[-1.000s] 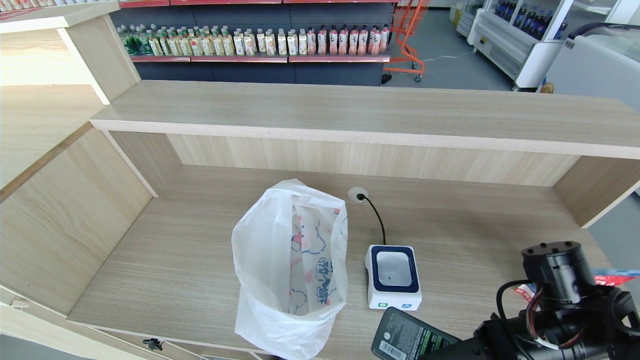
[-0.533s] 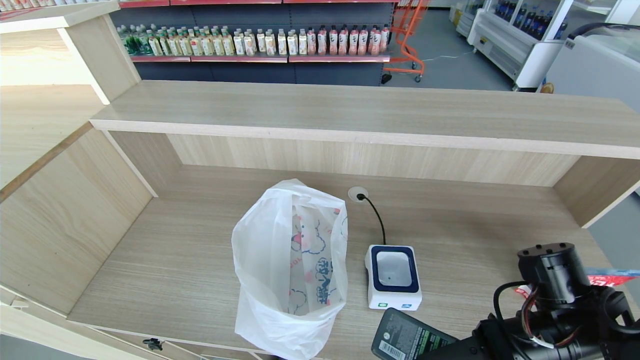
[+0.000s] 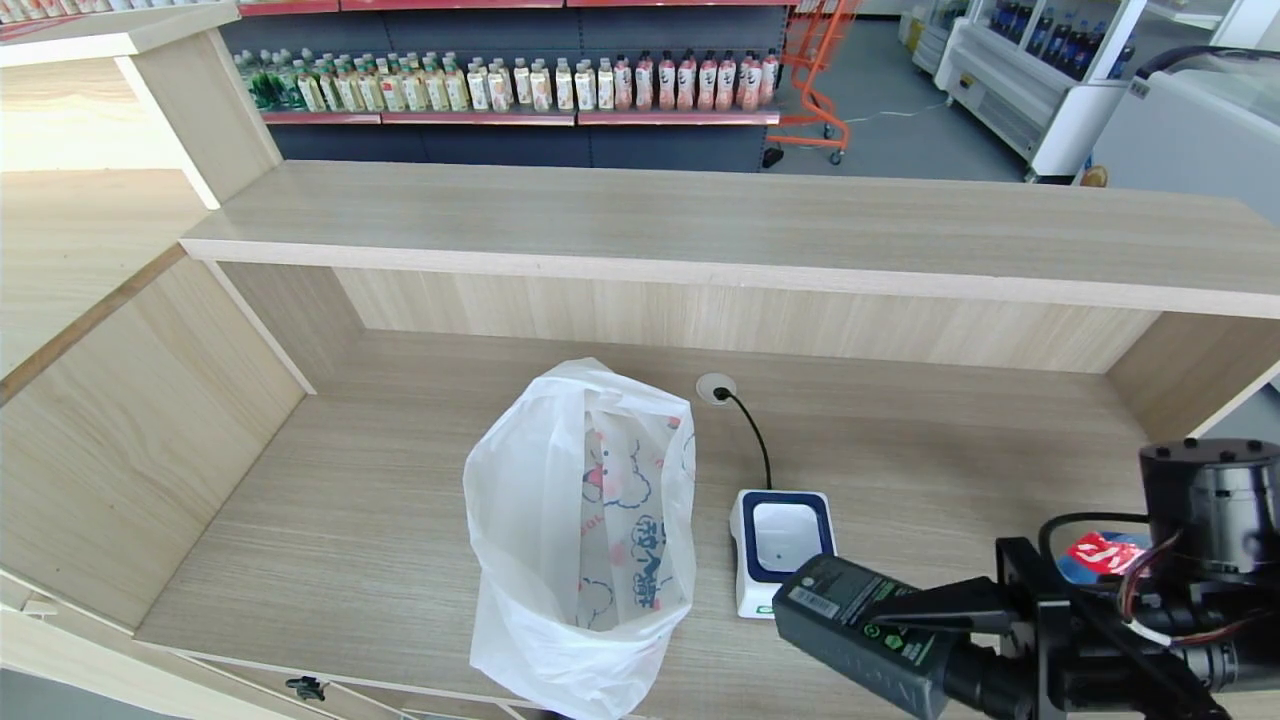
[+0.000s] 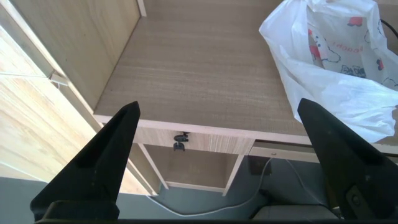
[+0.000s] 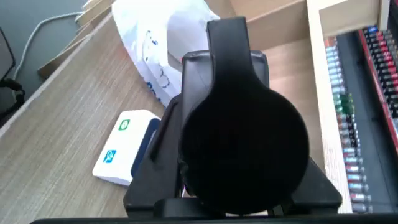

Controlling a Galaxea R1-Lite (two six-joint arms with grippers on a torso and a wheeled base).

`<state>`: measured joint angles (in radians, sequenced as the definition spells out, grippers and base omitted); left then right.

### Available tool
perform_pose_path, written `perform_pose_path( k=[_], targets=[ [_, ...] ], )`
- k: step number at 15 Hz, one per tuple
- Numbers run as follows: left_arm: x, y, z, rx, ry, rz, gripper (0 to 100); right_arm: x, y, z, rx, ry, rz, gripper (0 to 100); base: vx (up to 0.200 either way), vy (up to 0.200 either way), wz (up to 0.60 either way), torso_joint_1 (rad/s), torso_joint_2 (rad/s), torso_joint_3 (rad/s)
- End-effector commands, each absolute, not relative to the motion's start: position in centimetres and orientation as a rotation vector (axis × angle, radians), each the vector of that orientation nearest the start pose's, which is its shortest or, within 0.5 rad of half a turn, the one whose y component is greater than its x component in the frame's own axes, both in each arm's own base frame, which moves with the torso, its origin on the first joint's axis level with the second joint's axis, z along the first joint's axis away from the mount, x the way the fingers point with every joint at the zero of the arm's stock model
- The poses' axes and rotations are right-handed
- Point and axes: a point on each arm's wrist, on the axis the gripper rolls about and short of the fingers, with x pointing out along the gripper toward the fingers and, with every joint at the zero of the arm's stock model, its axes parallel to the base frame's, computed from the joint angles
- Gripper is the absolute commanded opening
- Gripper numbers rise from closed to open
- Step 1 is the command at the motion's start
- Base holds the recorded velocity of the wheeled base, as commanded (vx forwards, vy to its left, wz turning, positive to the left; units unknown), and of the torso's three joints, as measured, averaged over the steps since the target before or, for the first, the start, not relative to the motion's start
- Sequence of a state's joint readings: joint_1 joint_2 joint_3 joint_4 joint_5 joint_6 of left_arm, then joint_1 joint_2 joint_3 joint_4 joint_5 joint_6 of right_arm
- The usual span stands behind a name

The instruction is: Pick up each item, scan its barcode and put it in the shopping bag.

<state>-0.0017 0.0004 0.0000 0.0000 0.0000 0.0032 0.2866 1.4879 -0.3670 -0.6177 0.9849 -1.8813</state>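
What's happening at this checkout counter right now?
The robot's right gripper is shut on a dark green item with a barcode label, holding it just over the near edge of the scanner. The white shopping bag stands open beside the scanner, with nothing inside yet. A red and blue packet lies on the counter behind the right arm. The left gripper hangs open in front of the counter's near edge, holding nothing.

One dark rectangular box (image 3: 862,630), barcode label upward, hangs near-horizontal over the scanner (image 3: 785,540) near edge. White shopping bag (image 3: 580,530) stands open just beside.
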Motion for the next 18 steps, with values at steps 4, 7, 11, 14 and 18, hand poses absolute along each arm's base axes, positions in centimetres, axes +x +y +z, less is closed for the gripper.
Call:
perform_pose_path(
  k=[4, 7, 11, 14, 18],
  targets=[
    [-2.3, 0.0, 7.5, 0.003, 0.000, -0.002, 100, 17.3, 2.8, 17.1, -1.045, -0.364, 1.035, 0, 0.000, 0.000, 0.00, 0.000, 0.00, 0.000],
    [-2.3, 0.0, 7.5, 0.003, 0.000, -0.002, 100, 18.4, 2.7, 19.7, -0.541, -0.105, 1.000, 0, 0.000, 0.000, 0.00, 0.000, 0.00, 0.000],
    [-2.3, 0.0, 7.5, 0.003, 0.000, -0.002, 100, 20.7, 4.6, 20.9, 0.119, 0.254, 0.765, 0, 0.000, 0.000, 0.00, 0.000, 0.00, 0.000],
    [-2.3, 0.0, 7.5, 0.003, 0.000, -0.002, 100, 22.2, 7.3, 18.5, 0.434, 0.487, 0.654, 0, 0.000, 0.000, 0.00, 0.000, 0.00, 0.000],
    [-2.3, 0.0, 7.5, 0.003, 0.000, -0.002, 100, 24.3, 9.1, 14.3, 0.493, 0.680, 0.578, 0, 0.000, 0.000, 0.00, 0.000, 0.00, 0.000]
  ],
)
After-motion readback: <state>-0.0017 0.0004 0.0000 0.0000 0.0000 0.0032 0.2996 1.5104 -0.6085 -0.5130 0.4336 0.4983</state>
